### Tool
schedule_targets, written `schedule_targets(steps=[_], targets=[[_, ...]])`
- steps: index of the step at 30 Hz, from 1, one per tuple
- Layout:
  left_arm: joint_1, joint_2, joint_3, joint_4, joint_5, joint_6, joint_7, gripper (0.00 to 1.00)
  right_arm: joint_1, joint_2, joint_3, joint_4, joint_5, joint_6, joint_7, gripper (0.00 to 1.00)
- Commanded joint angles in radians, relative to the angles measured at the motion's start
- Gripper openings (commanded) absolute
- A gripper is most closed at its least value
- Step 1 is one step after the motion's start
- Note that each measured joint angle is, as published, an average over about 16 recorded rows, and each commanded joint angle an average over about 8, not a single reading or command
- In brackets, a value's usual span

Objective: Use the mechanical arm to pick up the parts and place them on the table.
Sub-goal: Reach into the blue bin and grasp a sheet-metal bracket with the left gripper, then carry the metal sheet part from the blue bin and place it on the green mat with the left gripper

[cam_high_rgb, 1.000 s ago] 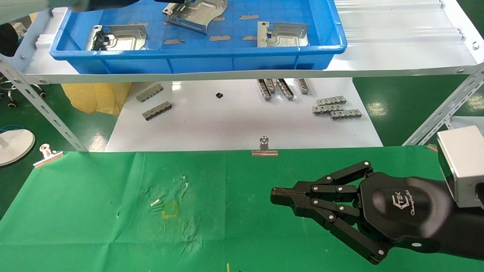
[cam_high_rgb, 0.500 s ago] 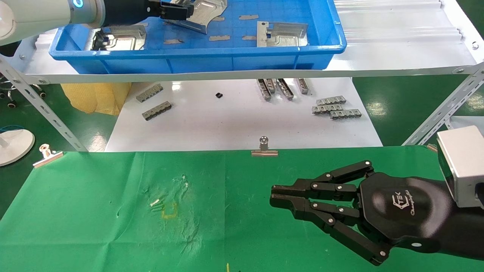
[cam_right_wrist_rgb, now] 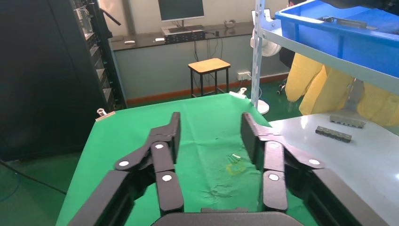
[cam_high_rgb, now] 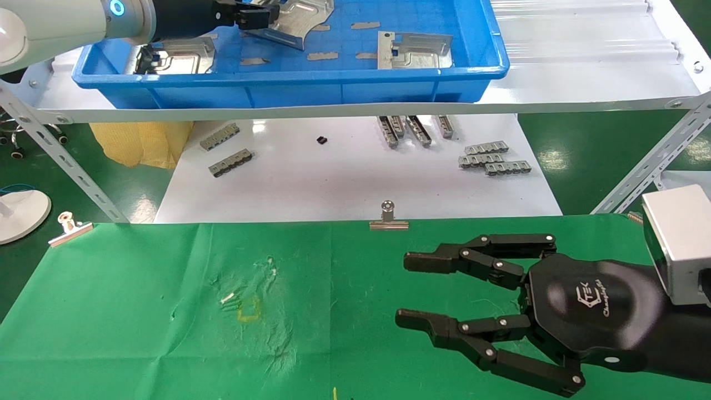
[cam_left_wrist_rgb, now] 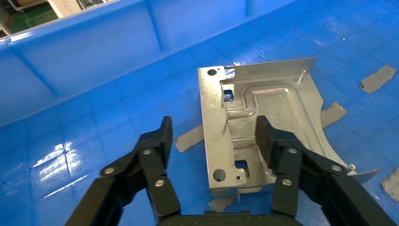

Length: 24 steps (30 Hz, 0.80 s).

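Left hand (cam_left_wrist_rgb: 214, 136) spread inside the blue bin (cam_high_rgb: 278, 83), stamped metal plate (cam_left_wrist_rgb: 259, 132) lying between its fingers, right hand (cam_high_rgb: 408, 289) spread, empty, over the green bench (cam_high_rgb: 139, 311)

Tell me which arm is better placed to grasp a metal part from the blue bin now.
The left. Its open claw is inside the blue bin, fingers on either side of a part. The right claw hovers open over the green table, far from the bin.

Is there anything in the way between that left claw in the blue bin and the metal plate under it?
Nothing visible. The left gripper is open, its fingers straddling one edge of the plate inside the blue bin.
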Motion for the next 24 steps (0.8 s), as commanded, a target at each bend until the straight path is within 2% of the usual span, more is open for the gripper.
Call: schedule_targets(steps=[1,24], targets=[[0.003,0.000,-0.001,-0.003,-0.003,-0.005,0.002,0.00,0.000,0.000,0.000,0.000,0.000,0.000,0.000,1.00],[0.019,-0.012,-0.019,-0.041,-0.072,-0.025,0.022,0.00,0.000,0.000,0.000,0.000,0.000,0.000,0.000,1.00]])
